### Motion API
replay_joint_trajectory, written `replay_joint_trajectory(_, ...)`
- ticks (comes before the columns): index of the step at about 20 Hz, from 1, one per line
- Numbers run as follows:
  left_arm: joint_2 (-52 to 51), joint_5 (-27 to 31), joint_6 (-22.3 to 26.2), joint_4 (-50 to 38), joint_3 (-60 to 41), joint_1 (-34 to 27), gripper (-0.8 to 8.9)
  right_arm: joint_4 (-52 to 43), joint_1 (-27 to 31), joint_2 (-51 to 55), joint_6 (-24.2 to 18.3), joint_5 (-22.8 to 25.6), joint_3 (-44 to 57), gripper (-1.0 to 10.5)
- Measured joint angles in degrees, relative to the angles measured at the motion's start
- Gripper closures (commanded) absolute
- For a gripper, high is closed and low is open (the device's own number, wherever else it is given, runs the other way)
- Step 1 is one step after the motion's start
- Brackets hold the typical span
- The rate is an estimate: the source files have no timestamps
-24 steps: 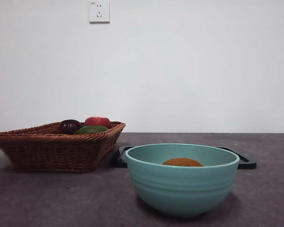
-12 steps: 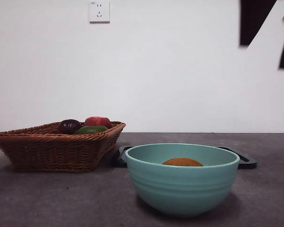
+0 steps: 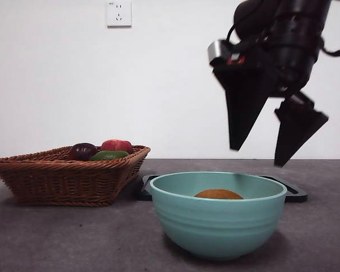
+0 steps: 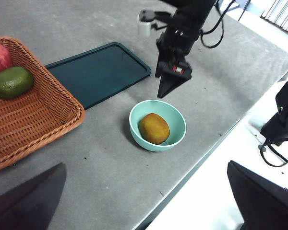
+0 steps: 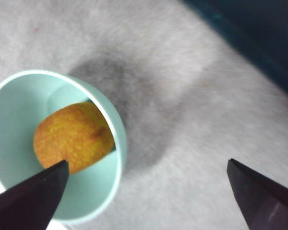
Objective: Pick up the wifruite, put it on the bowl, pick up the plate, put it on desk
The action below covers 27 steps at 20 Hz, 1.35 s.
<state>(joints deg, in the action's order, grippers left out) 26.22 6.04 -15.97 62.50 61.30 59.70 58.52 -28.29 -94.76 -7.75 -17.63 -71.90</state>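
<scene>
The wifruite (image 4: pixel 154 128) is already seated inside the bowl (image 3: pixel 218 218), so the step in hand is judged to be the pickup of the bowl, with a dark flat tray lying on the desk (image 3: pixel 56 238) just behind the bowl and right of the wicker basket (image 3: pixel 65 175). The right gripper (image 3: pixel 259 156) is held above the bowl's far right side with its jaws spread wide and nothing between them. For a clean grasp, the jaws would best be lowered over the bowl's rim, with one finger inside and one outside. The left gripper (image 4: pixel 144 201) is held high and back, also wide open and empty. In the front view only thin slivers of the tray are seen behind the bowl; its full outline is given by the left wrist view. The fruit's skin is shown closest in the right wrist view.
</scene>
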Motion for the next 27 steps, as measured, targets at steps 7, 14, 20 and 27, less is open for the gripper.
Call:
replay_joint_trajectory(7,0.0,0.0,0.0,0.0,0.0,0.0,2.12,-2.6,-2.7,-4.8,-1.0,-0.2,0.0,5.0)
replay_joint_trajectory(14,0.0,0.0,0.0,-0.1,0.0,0.0,2.12,-3.5,-3.5,-6.6,-1.0,-0.2,0.0,8.0)
replay_joint_trajectory(20,0.0,0.0,0.0,-0.1,0.0,0.0,2.12,-4.0,-3.6,-6.6,-1.1,-0.6,0.0,9.3)
replay_joint_trajectory(27,0.0,0.0,0.0,-0.1,0.0,0.0,2.11,-3.3,-4.0,-6.6,-0.8,4.9,-1.9,9.3)
